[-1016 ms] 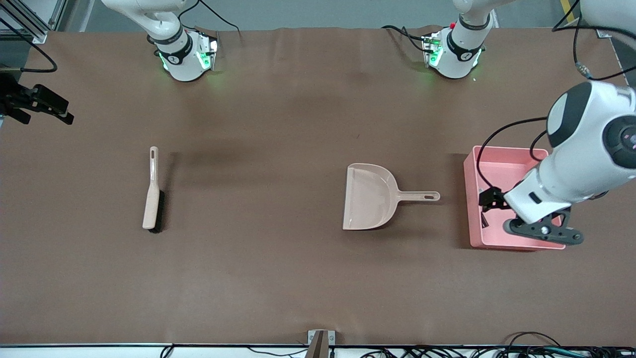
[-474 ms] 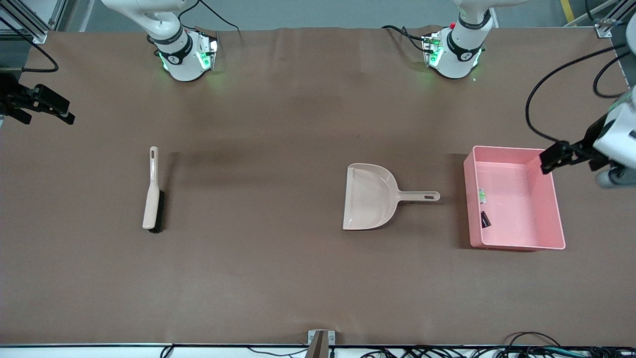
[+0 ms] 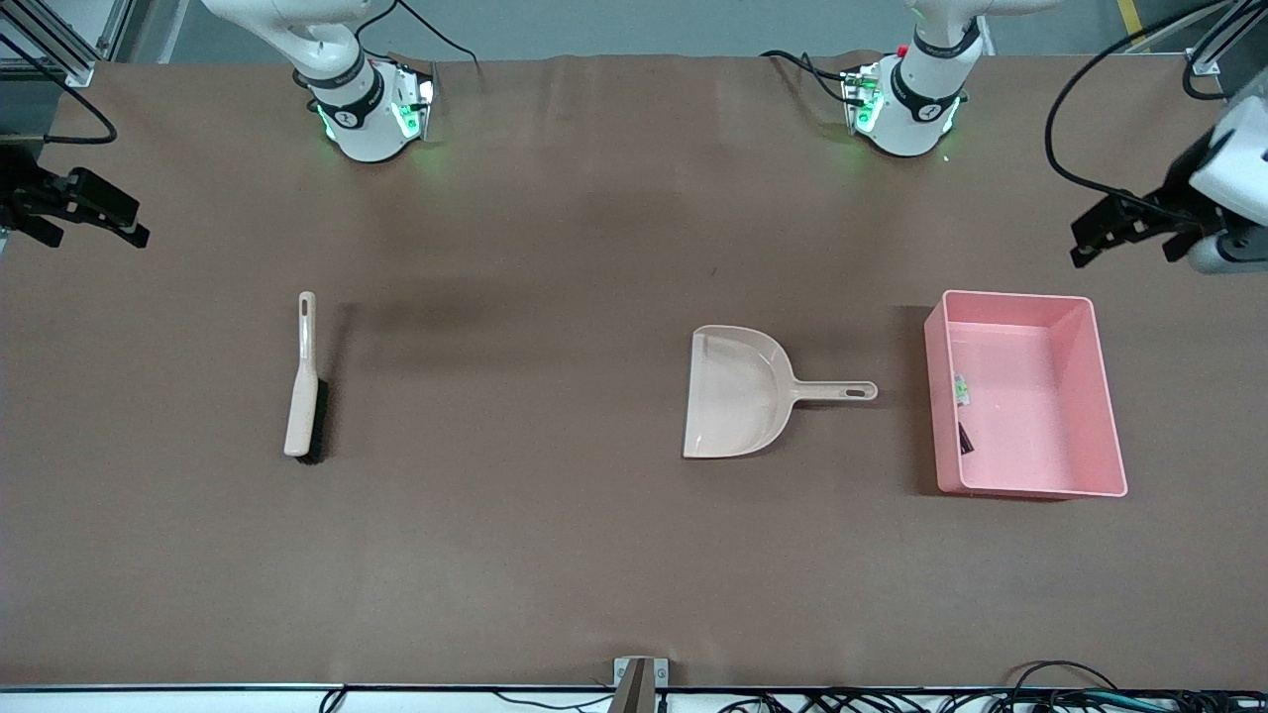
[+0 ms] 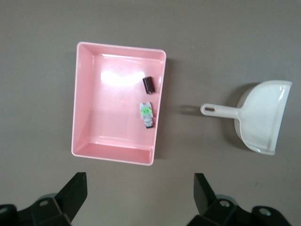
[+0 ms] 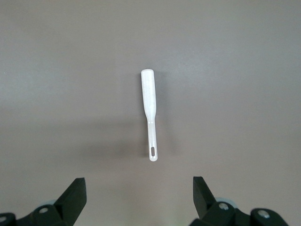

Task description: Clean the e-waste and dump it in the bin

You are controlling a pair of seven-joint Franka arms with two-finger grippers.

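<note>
One pink bin (image 3: 1030,475) toward the left arm's end of the table, holding both pieces of e-waste: one grey-white cylindrical part (image 3: 960,388) with green and orange bits, one dark stubby cylinder (image 3: 964,439) just beside it, nearer the front camera. Both lying on the bin floor close against the wall that faces the dustpan.

One beige dustpan (image 3: 733,391) near the bin, toward the right arm's end from it, handle pointing at the bin, pan empty. One long beige brush (image 3: 303,381) well apart from the bin, toward the right arm's end, dark bristles along one edge.

Left gripper (image 3: 1114,230) up in the air over bare table close to the bin, fingers (image 4: 75,190) spread wide, holding nothing. Right gripper (image 3: 84,208) at the right arm's end of the table, fingers (image 5: 76,193) spread wide, empty, hanging above the brush.

Brown mat (image 3: 555,555) covering the table, lightly creased. Cables along the edge nearest the front camera.
</note>
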